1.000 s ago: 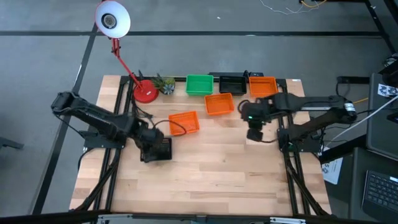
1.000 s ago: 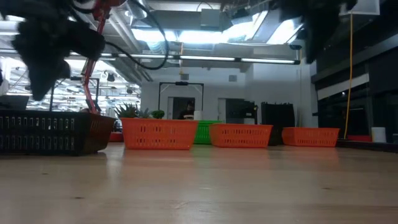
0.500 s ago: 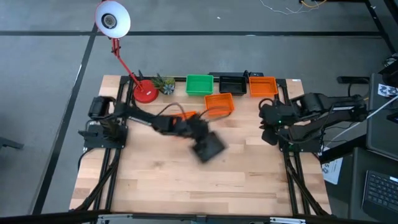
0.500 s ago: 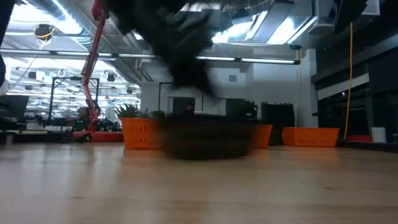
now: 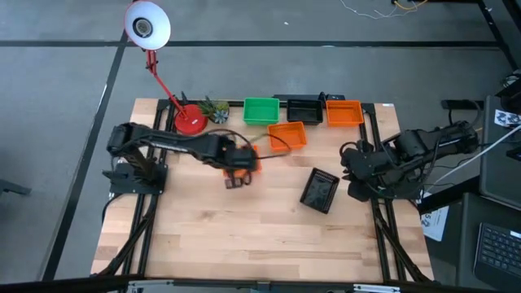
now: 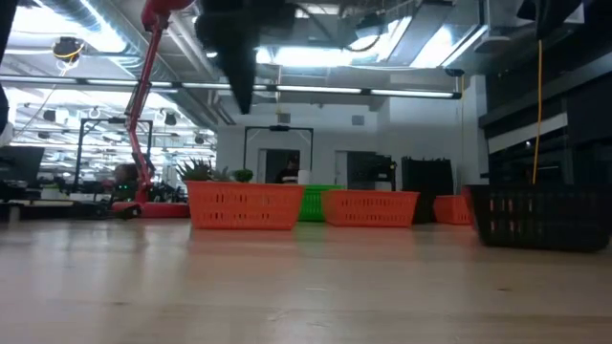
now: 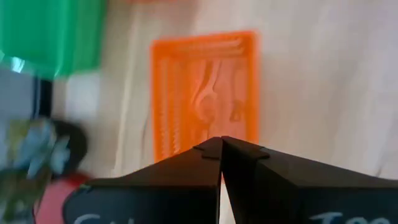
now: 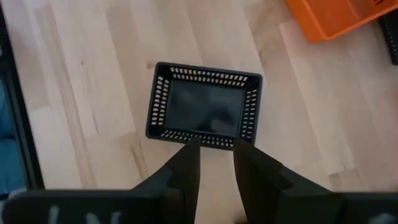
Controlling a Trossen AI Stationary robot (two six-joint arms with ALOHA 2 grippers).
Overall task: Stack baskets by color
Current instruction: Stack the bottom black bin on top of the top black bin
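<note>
A black basket (image 5: 319, 190) (image 8: 205, 109) (image 6: 540, 215) rests flat on its base on the bare wood, right of centre. My right gripper (image 5: 353, 181) (image 8: 214, 152) hangs open above its right side and touches nothing. My left gripper (image 5: 237, 178) (image 7: 222, 142) is shut and empty, raised over the near edge of an orange basket (image 5: 247, 159) (image 7: 205, 93). Along the far edge stand a green basket (image 5: 260, 110), a second black basket (image 5: 304, 108) and an orange basket (image 5: 343, 111). Another orange basket (image 5: 286, 134) sits just in front of them.
A red-based desk lamp (image 5: 190, 120) and a small plant (image 5: 216, 110) stand at the far left corner. Bare wood lies open across the table's near half. Cables run beside the orange basket under my left arm.
My left gripper swept from the near left toward the table's right, carrying the black basket along the table. It then drew back up and toward the far left over the orange basket. The black basket now lies right of centre. My right gripper withdrew toward the right edge.
</note>
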